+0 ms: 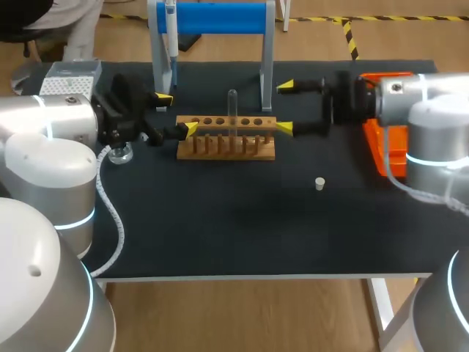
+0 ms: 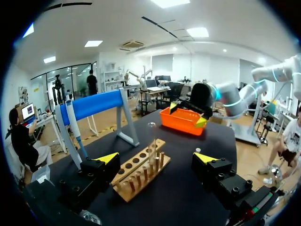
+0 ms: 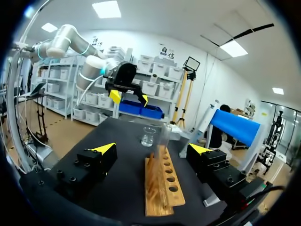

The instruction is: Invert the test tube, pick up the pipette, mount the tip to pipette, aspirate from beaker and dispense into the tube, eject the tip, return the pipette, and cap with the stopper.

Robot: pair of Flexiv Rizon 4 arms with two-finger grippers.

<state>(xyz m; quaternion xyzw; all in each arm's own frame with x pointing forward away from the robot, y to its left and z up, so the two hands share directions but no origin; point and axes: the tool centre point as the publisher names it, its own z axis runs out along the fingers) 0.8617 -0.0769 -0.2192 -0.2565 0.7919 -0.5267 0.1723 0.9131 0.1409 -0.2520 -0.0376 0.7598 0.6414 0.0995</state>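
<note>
2 hands spread: L hand [image 1: 176,114], R hand [image 1: 284,108] flank rack [image 1: 227,144] w/ upside-down tube [image 1: 233,108].

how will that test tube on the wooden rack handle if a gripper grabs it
Probably fragile and slippery: the test tube looks like clear thin glass. It stands tall and narrow on the wooden rack, so a sideways nudge may tip it.

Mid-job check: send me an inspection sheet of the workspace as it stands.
Surface: black tabletop, no spills seen.
Job's things: clear glass test tube upside down in the wooden rack; glass beaker by the left arm; white stopper lying loose; pipette hanging on the blue-topped stand.
Clutter: orange plastic bin; white box with dotted top.
Grippers: left gripper and right gripper open, flanking the rack, holding nothing.
Cables: white cable looping from the left arm.
Surroundings: people near the table; shelving and other robot arms behind.
</note>
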